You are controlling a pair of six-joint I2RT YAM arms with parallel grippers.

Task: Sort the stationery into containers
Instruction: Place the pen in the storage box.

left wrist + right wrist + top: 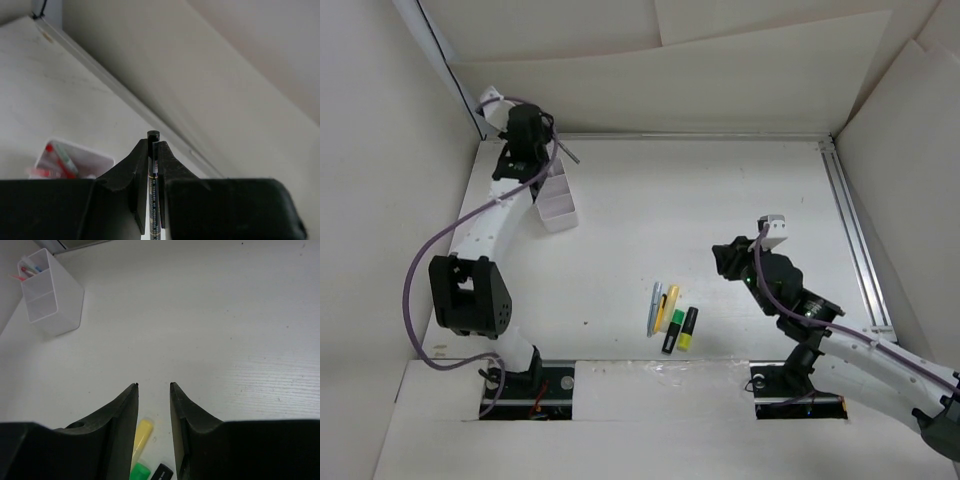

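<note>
Your left gripper (152, 145) pinching a thin pen (153, 136), arm stretched far above the white box (558, 208), right gripper (153, 386) half spread, empty, angled low, well right of the box.

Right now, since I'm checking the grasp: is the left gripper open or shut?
Shut: the left gripper clamps a thin pen, whose black tip pokes out.

Surface (720, 220): white, flat and matte, with a faint grain.
Back wall (670, 90): pale cream panels, with seams crossing them.
Left wall (380, 150): plain cream board.
Right wall (910, 140): plain cream board, angled.
Rail (855, 235): thin metal strip along the surface's right edge.
Light: soft, even, with faint shadows.
</note>
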